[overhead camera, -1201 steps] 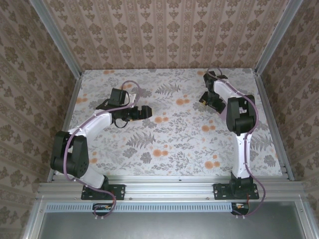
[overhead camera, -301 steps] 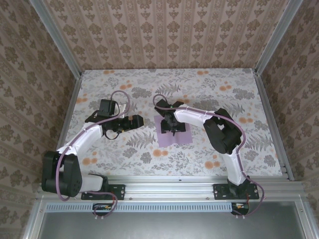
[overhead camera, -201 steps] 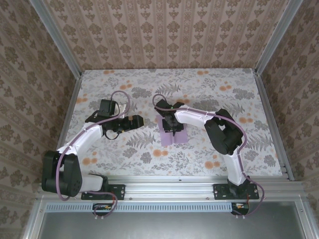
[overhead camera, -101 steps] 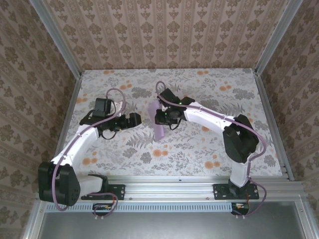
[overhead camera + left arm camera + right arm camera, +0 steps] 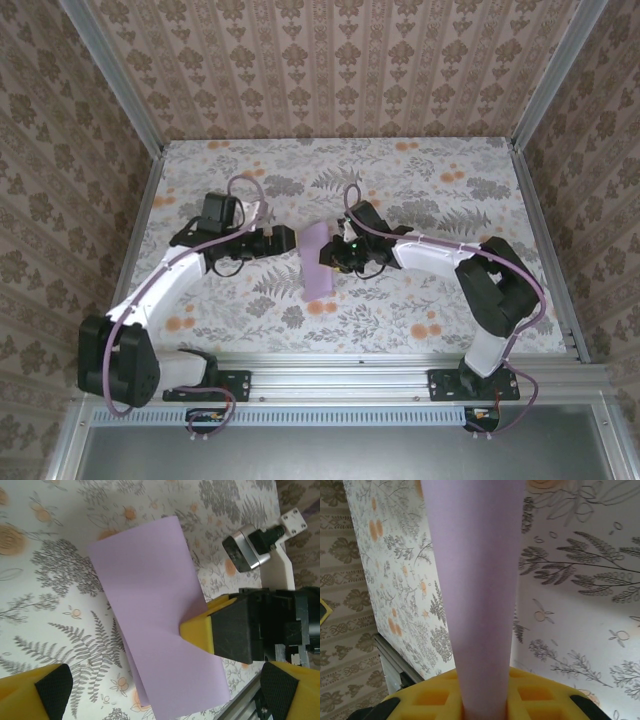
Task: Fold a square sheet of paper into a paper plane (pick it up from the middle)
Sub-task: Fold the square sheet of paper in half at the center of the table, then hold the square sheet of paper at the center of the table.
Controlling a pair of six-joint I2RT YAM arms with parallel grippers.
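**Right gripper pinches the lilac sheet mid-table; left gripper gapes beside it**

Your right gripper is closed narrow on the square sheet of paper. The sheet is thin, matte, plain pale lilac, doubled over into a long rectangle rather than spread as a flat square. The top external view puts it just left of table centre, between the two grippers, long side running near to far.

Your left gripper is spread wide, tips just beside the sheet's left edge; touching or not, cannot tell.

The tabletop is a smooth pale print of grey ferns and orange flowers; the walls carry brown damask stripes; a ribbed aluminium rail runs along the near edge; the arms are white shells with black joints.

The left wrist view gives you the sheet's broad face, smooth, with a second layer's edge peeping out at lower left. There the right gripper's yellow finger, backed by its black body, bites the right long edge about halfway along. The left gripper's own yellow fingers with black textured pads sit at the two bottom corners, far apart.

The right wrist view shows what the others do not: the sheet edge-on, a rounded lilac band coming out from between yellow waffle-gridded jaws, so you can see the curl of the bend. Whether the sheet's lower end rests on the tabletop, cannot tell.
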